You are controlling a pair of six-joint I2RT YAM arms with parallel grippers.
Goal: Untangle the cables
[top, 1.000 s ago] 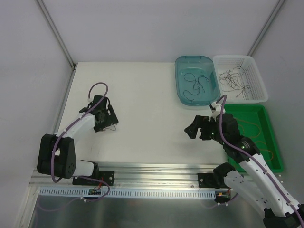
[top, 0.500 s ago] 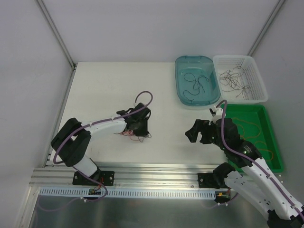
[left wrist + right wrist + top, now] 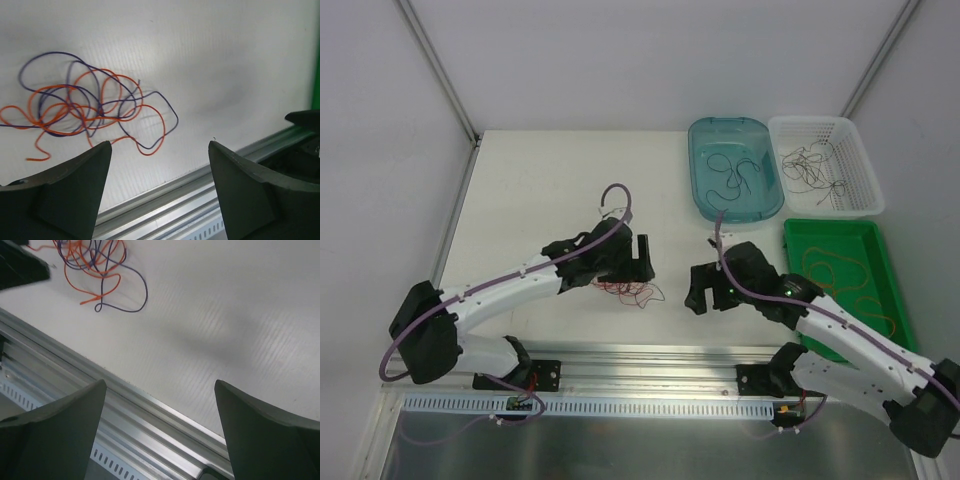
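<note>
A tangle of thin orange and purple-blue cables (image 3: 628,291) lies on the white table near its front edge. It shows in the left wrist view (image 3: 95,107) and at the upper left of the right wrist view (image 3: 100,267). My left gripper (image 3: 642,262) is open and empty, just above and right of the tangle. My right gripper (image 3: 699,288) is open and empty, a short way right of the tangle, facing it. Neither gripper touches the cables.
A teal tub (image 3: 757,205) holding dark cables and a white basket (image 3: 868,190) with thin dark cables stand at the back right, and a green tray (image 3: 887,270) with orange cables stands in front of them. The table's metal front rail (image 3: 650,355) runs close below the tangle.
My left arm has carried the tangle from the left side towards the table's middle and now stands open beside it. My right gripper has moved left towards the tangle.
</note>
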